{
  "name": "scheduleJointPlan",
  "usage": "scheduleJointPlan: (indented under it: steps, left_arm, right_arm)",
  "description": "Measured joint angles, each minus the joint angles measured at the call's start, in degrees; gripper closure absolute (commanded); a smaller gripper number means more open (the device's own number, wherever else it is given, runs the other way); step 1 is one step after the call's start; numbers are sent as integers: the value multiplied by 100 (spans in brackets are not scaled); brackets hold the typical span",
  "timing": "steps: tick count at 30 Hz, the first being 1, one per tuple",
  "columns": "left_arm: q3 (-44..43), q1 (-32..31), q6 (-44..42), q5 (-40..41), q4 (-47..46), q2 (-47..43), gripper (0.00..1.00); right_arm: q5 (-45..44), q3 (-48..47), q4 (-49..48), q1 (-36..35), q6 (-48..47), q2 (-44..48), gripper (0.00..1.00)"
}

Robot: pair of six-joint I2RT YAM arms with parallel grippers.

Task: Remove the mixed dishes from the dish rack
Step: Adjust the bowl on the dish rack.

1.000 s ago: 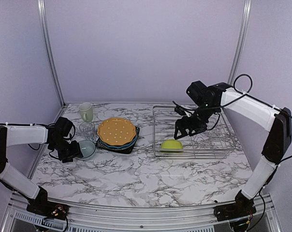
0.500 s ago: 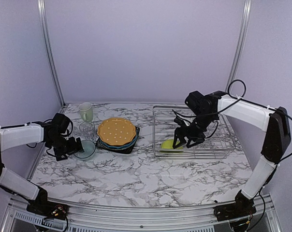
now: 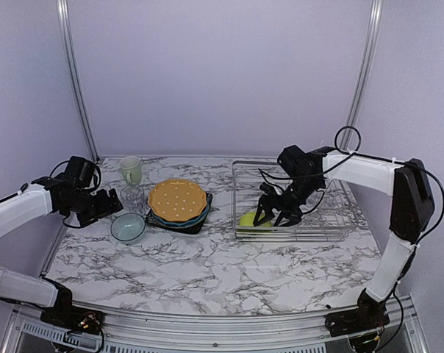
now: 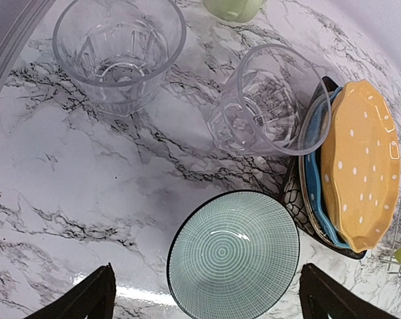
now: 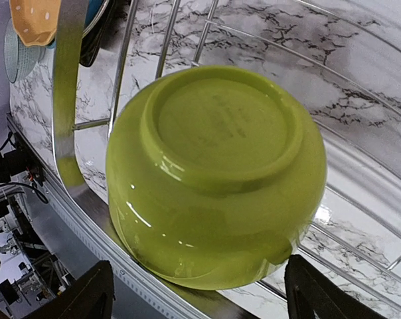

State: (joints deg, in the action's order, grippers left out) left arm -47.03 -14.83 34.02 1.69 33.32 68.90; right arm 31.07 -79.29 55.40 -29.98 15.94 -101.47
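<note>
Right gripper [image 3: 275,213] comes in with jaws wide, one either side of the green bowl [image 5: 214,179], which lies upside down in the rack's [image 3: 332,234] near left corner. Left gripper [image 3: 108,206] hangs wide open and empty above the small bowl [image 4: 234,262], which sits near the counter's [image 3: 229,272] left edge beside the stacked plates [image 3: 178,200]

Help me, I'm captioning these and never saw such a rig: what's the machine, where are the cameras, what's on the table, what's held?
Two robot arms, each ending in a pincer. One camera looks down from behind them; one sits on each wrist. On the table: stacked plates, two glasses, a mug, a small bowl, and a rack holding a bottom-up lime bowl. The left pincer is open by the small bowl, the right pincer open at the lime bowl. Nothing is held.
</note>
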Motion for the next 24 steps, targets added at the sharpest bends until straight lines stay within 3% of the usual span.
scheduleJointPlan:
  steps: [6,15,24]
  left_arm:
    - [-17,0,-44,33,0,-31,1]
    - [-20,0,-90,76,-4,-37,1]
    - [-17,0,-85,140,-9,-39,1]
  right_arm:
    - [190,-17,-201,118,144,-33,15]
    - [452,282,-575,920,678,286,2]
    - [898,850,-949,920,1690,496,1]
